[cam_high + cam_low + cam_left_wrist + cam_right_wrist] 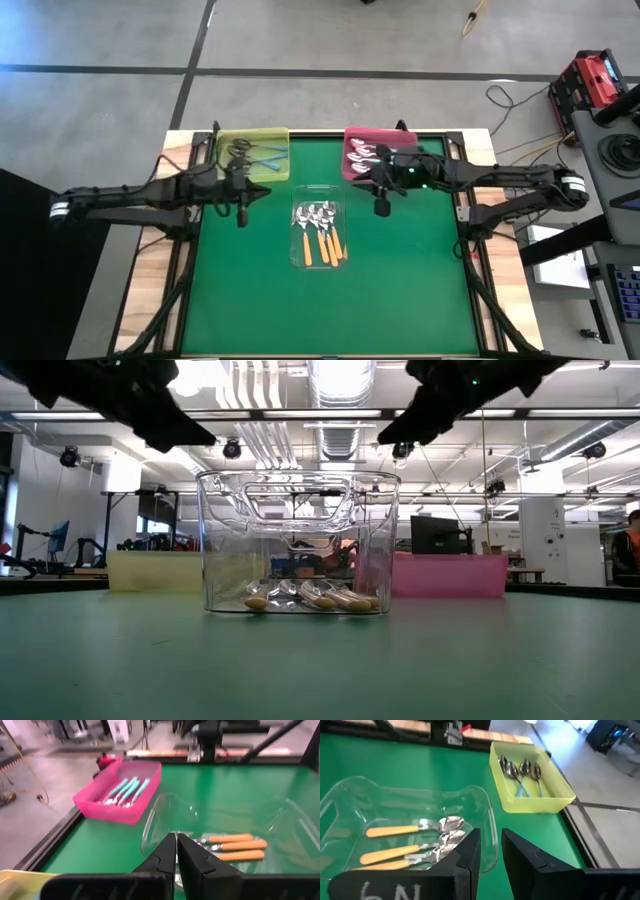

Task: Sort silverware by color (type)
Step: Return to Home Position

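I have the orange-handled spoons [320, 243] lying side by side in the clear tray [298, 262] at the middle of the green surface [400, 300], with their bowls toward the two coloured trays. The teal-handled spoons [125, 790] lie in the pink tray [372, 131] at the far edge on the right. The blue-handled spoons [522, 777] lie in the yellow tray [250, 132] at the far edge on the left.

My left gripper [241, 218] hangs near the yellow tray, left of the clear one. Its fingers [167, 850] are all but touching, with nothing between them. My right gripper [381, 208] hangs just in front of the pink tray, its fingers [470, 845] a narrow gap apart and empty. Both arms reach in from the sides, their grippers slanting down toward the middle.

The low view shows what the overhead cannot: both grippers sit well above the surface, higher than the clear tray's rim. Each wrist camera looks across to the opposite tray and shows its handle colours plainly, which the overhead leaves hard to read.
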